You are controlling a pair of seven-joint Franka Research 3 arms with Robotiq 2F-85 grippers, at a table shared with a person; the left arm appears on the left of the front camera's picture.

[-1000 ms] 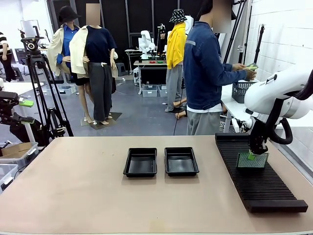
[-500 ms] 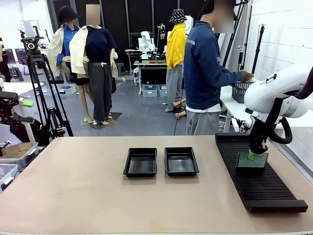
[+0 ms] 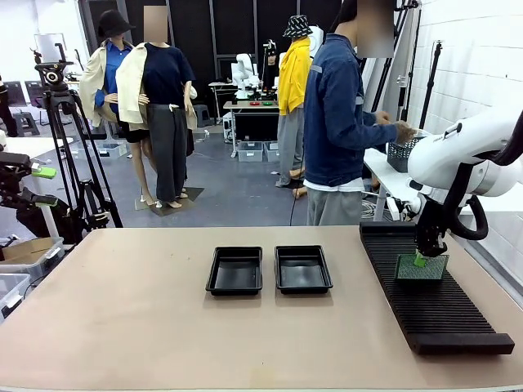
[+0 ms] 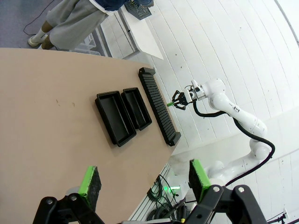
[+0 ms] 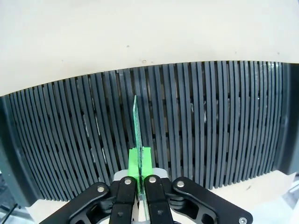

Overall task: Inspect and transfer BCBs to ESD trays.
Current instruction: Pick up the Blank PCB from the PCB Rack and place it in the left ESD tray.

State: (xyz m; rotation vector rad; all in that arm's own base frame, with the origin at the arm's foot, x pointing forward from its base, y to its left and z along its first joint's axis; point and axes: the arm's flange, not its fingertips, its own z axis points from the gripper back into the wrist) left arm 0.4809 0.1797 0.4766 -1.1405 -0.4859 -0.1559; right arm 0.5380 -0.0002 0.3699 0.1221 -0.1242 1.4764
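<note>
A green circuit board [image 3: 423, 269] is held on edge in the slotted rack [image 3: 437, 314]. It is pinched at its top edge by the right gripper [image 5: 139, 164], whose fingers are clenched on it. The left gripper [image 4: 144, 179] is spread wide, with nothing between its pads. Two black trays [image 3: 235, 270] are seen empty at mid-table. The board is judged light, thin, stiff and fragile. It is best gripped by its bare edge and drawn straight up from the slot.

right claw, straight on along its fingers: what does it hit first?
The black slotted rack right below it. The right claw is shut on a green board, whose edge lines up with a slot; whether it touches is unclear.
</note>
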